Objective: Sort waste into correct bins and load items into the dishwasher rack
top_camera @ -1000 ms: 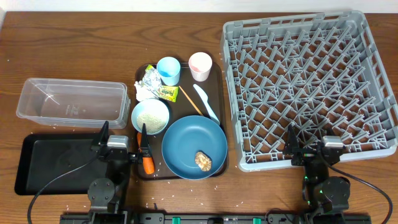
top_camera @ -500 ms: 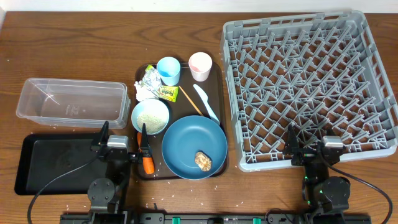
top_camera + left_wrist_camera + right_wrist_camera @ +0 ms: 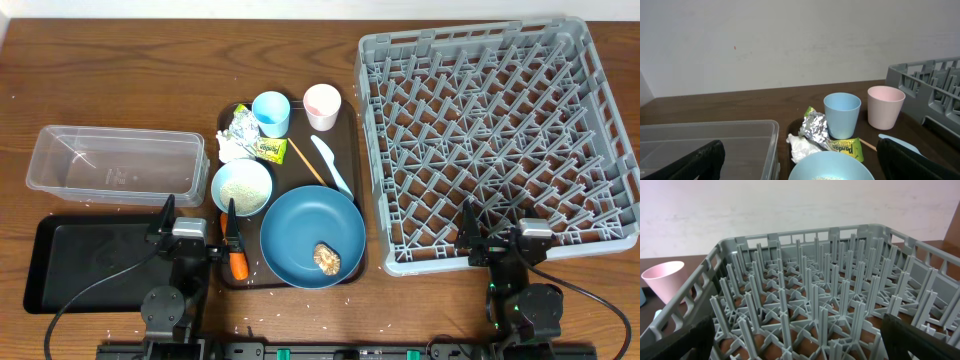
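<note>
On the brown serving tray [image 3: 352, 130] lie crumpled foil [image 3: 240, 124], a white tissue [image 3: 230, 150], a yellow-green wrapper [image 3: 270, 150], a light-blue cup [image 3: 271, 113], a pink cup [image 3: 322, 104], a white utensil [image 3: 331, 164], a pale-blue bowl [image 3: 241, 187] holding rice, a dark-blue plate [image 3: 305, 230] with a brown food lump [image 3: 326, 258], and a carrot [image 3: 238, 263] at its front left edge. My left gripper [image 3: 197, 224] is open and empty, in front of the bowl [image 3: 832, 167]. My right gripper [image 3: 497, 236] is open and empty at the grey rack's [image 3: 500, 140] front edge.
A clear tub [image 3: 110, 165] stands left of the serving tray, with a black tray [image 3: 80, 265] in front of it. A thin wooden stick [image 3: 306, 162] lies beside the utensil. Rice grains are scattered on the table near the black tray. The rack's pegs [image 3: 810, 295] fill the right wrist view.
</note>
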{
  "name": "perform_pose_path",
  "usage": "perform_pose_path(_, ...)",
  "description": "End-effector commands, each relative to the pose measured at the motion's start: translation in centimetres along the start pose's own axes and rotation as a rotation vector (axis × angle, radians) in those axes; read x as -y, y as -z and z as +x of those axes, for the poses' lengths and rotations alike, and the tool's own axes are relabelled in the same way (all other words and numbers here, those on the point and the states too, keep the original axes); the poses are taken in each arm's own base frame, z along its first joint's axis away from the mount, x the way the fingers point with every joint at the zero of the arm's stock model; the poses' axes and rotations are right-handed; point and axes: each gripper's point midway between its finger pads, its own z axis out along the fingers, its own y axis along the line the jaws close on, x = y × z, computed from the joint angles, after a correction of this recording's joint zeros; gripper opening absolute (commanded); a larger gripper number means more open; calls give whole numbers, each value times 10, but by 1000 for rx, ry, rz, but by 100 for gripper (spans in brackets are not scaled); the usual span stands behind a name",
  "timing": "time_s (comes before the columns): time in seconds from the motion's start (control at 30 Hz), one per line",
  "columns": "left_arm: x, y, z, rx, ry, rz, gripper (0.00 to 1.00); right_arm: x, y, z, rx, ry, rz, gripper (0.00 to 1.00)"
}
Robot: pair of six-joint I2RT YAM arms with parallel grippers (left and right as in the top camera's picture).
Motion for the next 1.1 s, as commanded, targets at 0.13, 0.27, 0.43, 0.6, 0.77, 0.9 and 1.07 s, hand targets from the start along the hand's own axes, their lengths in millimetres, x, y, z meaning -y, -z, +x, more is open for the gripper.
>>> perform_pose_path(0.13, 2, 0, 16, -63, -5, 11, 98, 0, 0, 1, -3, -9, -1, 99)
perform_pose_path(0.27, 3, 3, 38, -153, -3, 15, 98, 0, 0, 1, -3, -9, -1, 99)
perform_pose_path(0.43, 3, 3, 43, -176, -3, 16, 98, 0, 0, 1, -3, -9, -1, 99)
perform_pose_path(0.6, 3, 3, 44, -179, -3, 16, 98, 0, 0, 1, -3, -9, -1, 99)
perform_pose_path(0.77, 3, 3, 44, -179, -3, 16, 98, 0, 0, 1, -3, -9, -1, 99)
perform_pose_path(0.9, 3, 3, 44, -179, -3, 16, 98, 0, 0, 1, -3, -9, -1, 99)
perform_pose_path(1.07, 3, 3, 44, -179, -3, 16, 98, 0, 0, 1, -3, -9, -1, 99)
